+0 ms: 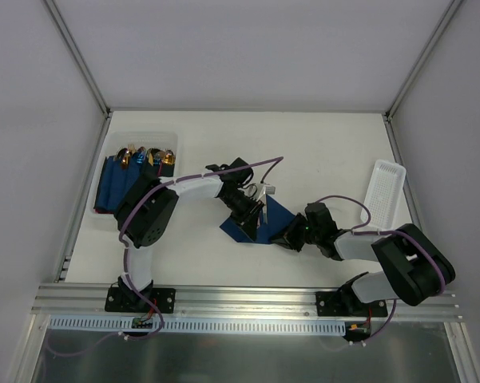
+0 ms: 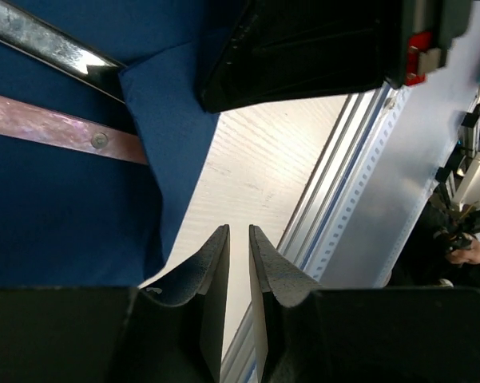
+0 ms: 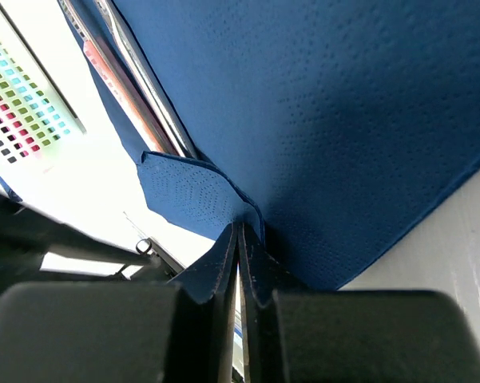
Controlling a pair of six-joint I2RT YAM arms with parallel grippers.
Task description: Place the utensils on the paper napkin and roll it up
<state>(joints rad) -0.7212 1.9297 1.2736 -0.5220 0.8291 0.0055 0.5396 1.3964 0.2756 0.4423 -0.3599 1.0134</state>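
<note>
The dark blue paper napkin [image 1: 273, 214] lies mid-table under both grippers. Silver utensils [image 1: 263, 191] stick out from its far edge. In the right wrist view my right gripper [image 3: 238, 227] is shut on a lifted corner of the napkin [image 3: 343, 120], and that flap folds over the utensil handles [image 3: 136, 88]. In the left wrist view my left gripper [image 2: 240, 231] hovers just off the napkin's [image 2: 56, 215] near edge, with its jaws a narrow gap apart and nothing between them. The utensil handles [image 2: 48, 44] lie partly under the folded flap.
A clear bin [image 1: 176, 140] at the back left holds dark blue bundles with copper-gold tips [image 1: 136, 171]. A white tray [image 1: 383, 187] lies at the right. The aluminium rail [image 1: 247, 299] runs along the near edge. The right arm's black gripper body [image 2: 303, 48] is close above the left fingers.
</note>
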